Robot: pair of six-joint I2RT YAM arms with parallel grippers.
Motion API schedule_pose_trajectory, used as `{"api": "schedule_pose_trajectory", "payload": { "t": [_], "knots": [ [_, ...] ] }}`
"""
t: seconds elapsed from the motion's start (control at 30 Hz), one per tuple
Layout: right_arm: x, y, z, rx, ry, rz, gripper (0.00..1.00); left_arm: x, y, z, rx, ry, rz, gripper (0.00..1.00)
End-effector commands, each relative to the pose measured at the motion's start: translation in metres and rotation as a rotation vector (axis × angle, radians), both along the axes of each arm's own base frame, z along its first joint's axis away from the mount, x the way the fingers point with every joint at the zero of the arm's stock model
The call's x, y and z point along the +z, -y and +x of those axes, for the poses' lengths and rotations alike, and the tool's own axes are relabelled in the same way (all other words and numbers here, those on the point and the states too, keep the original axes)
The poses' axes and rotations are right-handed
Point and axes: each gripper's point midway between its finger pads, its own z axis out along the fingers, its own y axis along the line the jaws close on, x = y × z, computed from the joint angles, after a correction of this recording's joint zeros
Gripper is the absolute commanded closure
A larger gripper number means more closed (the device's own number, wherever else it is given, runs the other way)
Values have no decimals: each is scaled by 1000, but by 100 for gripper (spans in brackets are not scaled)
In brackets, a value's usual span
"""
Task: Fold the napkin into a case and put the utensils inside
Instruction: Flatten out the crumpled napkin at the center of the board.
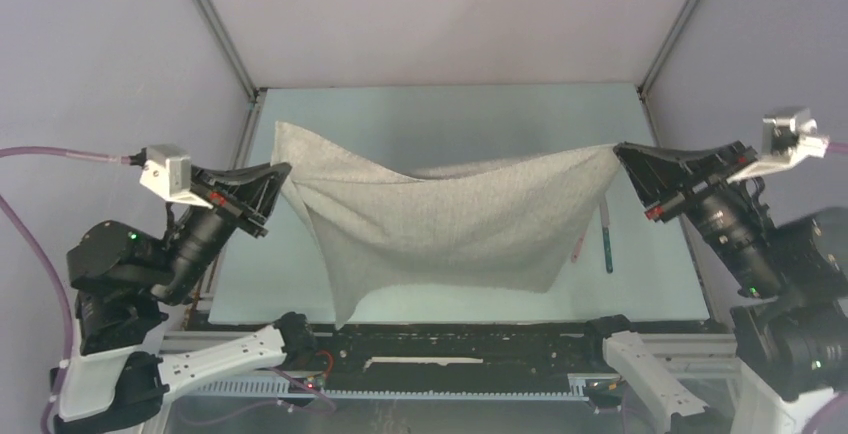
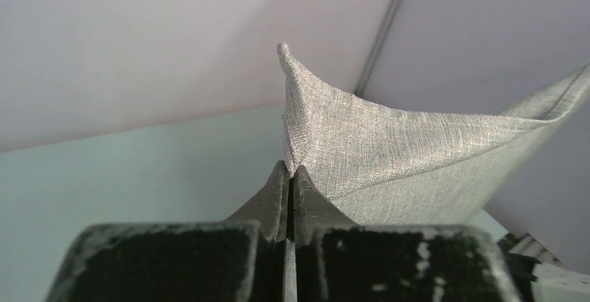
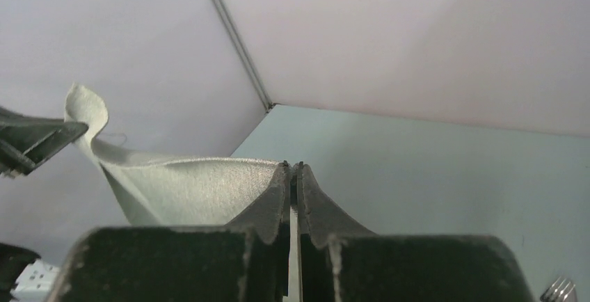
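- Napkin (image 1: 440, 219) is off the worktop (image 1: 450, 119), strung between my two arms as one open sheet. It sags in the middle, and its lower left corner droops toward the near edge.
- My left jaws are clenched on the napkin's upper left corner. In the left wrist view the cloth comes out from between the closed tips, and a small peak of it stands up above them.
- My right jaws are clenched on the opposite upper corner. In the right wrist view the cloth runs off to the left from the closed tips, and the dark tip of my left jaws shows at the far left, beside the upstanding corner.
- The utensils lie on the worktop at the right, under the right end of the hanging cloth. The dark teal handle (image 1: 607, 246) lies in the open, with the pink handle (image 1: 578, 247) just beside it on the left.
- The napkin's drooping edge stands in front of the pink handle in the top view, so only a short piece of it shows. I cannot tell whether the cloth touches it.
- Fork tines (image 3: 560, 290) peek in at the bottom right corner of the right wrist view.
- Pale walls (image 1: 440, 14) close off the back and both sides, with frame posts (image 1: 215, 24) at the back corners.
- A black rail (image 1: 450, 339) runs along the near edge between my bases.
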Motion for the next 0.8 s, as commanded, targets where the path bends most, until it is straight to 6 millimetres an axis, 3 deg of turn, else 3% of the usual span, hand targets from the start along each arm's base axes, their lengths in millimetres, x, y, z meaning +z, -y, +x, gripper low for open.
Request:
{"api": "schedule_pose_trajectory", "payload": {
  "t": [0.0,0.13,0.23,0.3,0.37,0.47,0.6,0.7,0.77],
  "knots": [
    [-12,5,67,-110,-140,54,100,-16,3,33,180,-87,42,100],
    [-37,3,126,-173,-269,60,100,-33,23,67,233,-137,88,100],
    [-55,6,167,-229,-320,44,100,-66,36,111,203,-239,86,100],
    [-74,9,198,-273,-351,28,100,-90,33,146,191,-285,69,100],
    [-105,7,233,-285,-416,6,100,-112,43,172,120,-339,60,100],
    [-161,1,279,-302,-533,-32,100,-149,39,213,136,-444,42,100],
    [-244,-5,335,-315,-697,-66,100,-227,36,274,138,-663,-24,100],
    [-293,-13,363,-300,-782,-80,100,-291,32,312,165,-817,5,100],
    [-320,-17,380,-290,-831,-93,100,-318,29,337,160,-884,-3,100]
  ]
}}
